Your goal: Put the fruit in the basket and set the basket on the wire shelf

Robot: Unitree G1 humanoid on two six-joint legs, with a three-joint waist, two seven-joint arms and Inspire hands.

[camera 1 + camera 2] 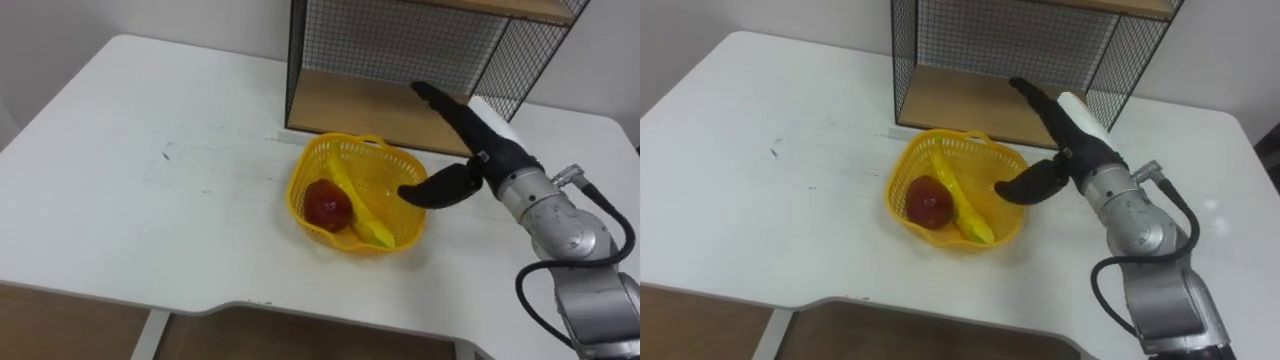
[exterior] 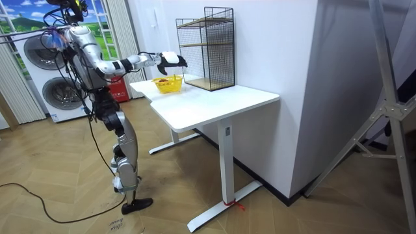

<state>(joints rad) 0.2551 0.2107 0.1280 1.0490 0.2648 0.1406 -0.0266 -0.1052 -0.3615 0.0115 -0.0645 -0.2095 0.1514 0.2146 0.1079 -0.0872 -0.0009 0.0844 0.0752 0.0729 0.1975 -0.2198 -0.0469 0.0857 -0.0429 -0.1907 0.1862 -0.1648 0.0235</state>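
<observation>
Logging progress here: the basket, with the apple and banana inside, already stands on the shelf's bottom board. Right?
Not quite. The basket holds the apple and banana, but it stands on the table in front of the shelf, not on its bottom board; the left eye view shows this.

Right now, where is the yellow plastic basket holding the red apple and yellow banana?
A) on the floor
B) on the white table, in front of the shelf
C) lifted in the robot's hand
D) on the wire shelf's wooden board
B: the yellow plastic basket rests on the white table before the black wire shelf, the right hand open beside its rim.
</observation>
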